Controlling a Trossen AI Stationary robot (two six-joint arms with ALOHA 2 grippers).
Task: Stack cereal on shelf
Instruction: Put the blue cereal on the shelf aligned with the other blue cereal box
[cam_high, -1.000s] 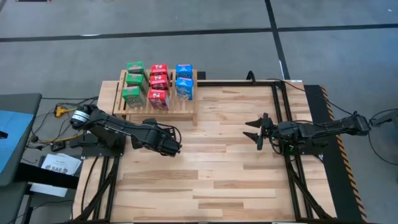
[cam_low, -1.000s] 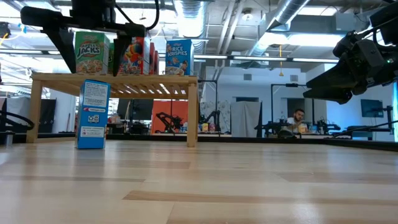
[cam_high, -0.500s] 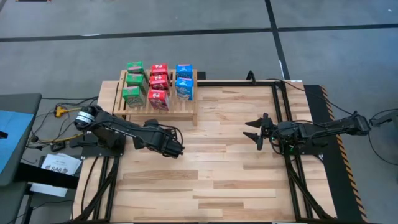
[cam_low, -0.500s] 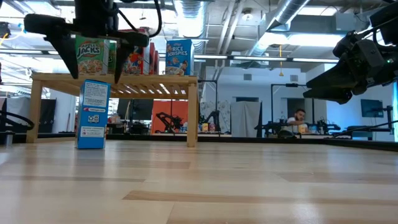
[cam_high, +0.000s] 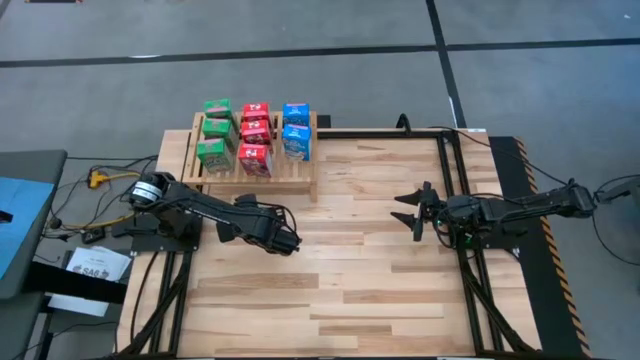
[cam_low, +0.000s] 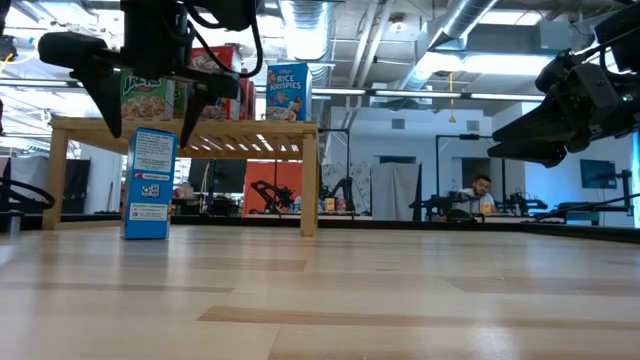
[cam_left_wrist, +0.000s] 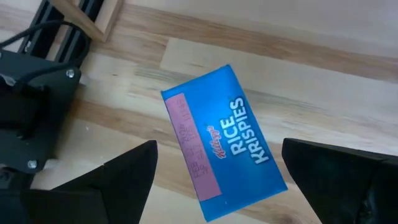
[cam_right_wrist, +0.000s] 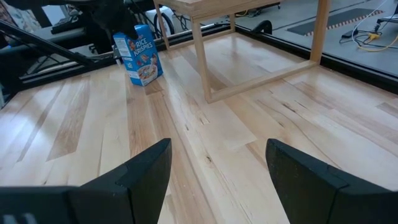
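— Left gripper (cam_left_wrist: 214, 180) hangs wide open and empty, straddling the last blue box (cam_left_wrist: 222, 140), upright near the table's left edge, before the shelf (cam_high: 300, 178).

— Light, crushable cardboard; pinch its broad faces gently. Right gripper (cam_high: 414, 211) waits open, empty.

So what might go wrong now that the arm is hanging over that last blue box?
The blue box stands tall and narrow on the table, so an open finger of the left gripper could tip it. The shelf already holds eight boxes, leaving little room beside the blue ones.
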